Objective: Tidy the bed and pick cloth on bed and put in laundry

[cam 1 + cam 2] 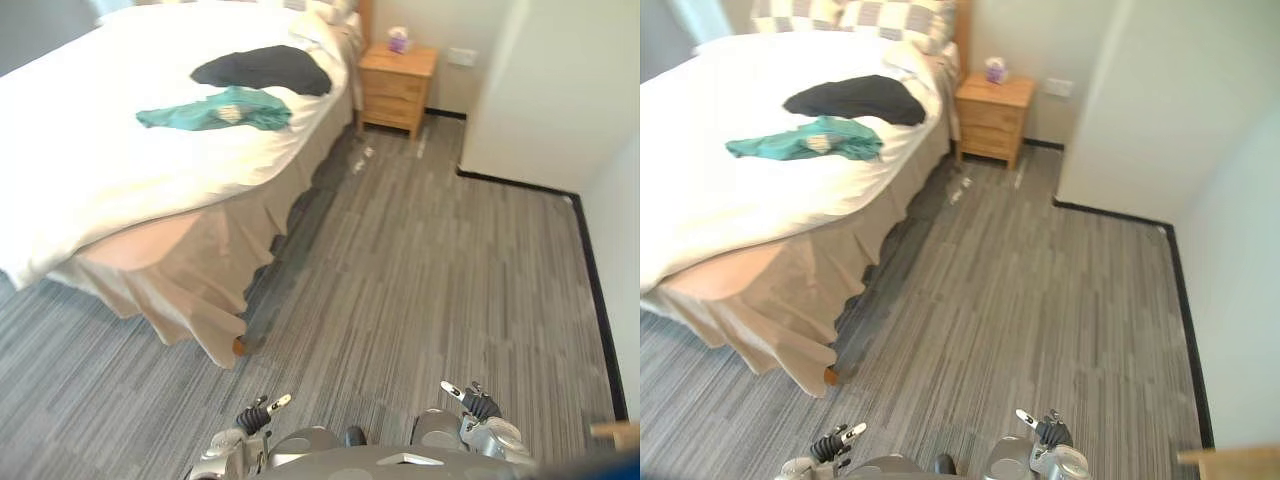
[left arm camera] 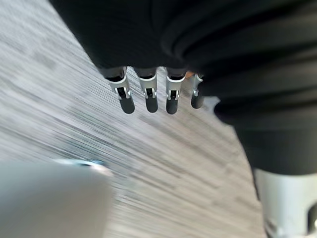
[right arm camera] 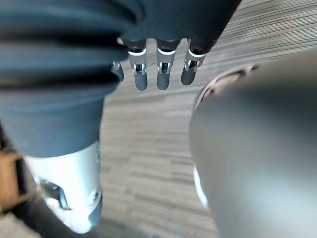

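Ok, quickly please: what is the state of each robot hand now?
Left robot hand: open, fingers straight, holding nothing.
Right robot hand: open, fingers straight, holding nothing.

A wide bed under a white duvet (image 1: 90,190), with a beige pleated skirt (image 1: 190,290), stands on a grey striped carpet floor (image 1: 420,290). Two garments lie on the duvet toward the side nearer the open floor: a crumpled teal cloth (image 1: 215,110) and, just beside it toward the head, a flat black cloth (image 1: 262,68). Checked beige-and-white pillows (image 1: 855,18) sit at the head. Next to the bed, a small light wooden nightstand (image 1: 397,88) carries a purple-and-white tissue box (image 1: 398,40).
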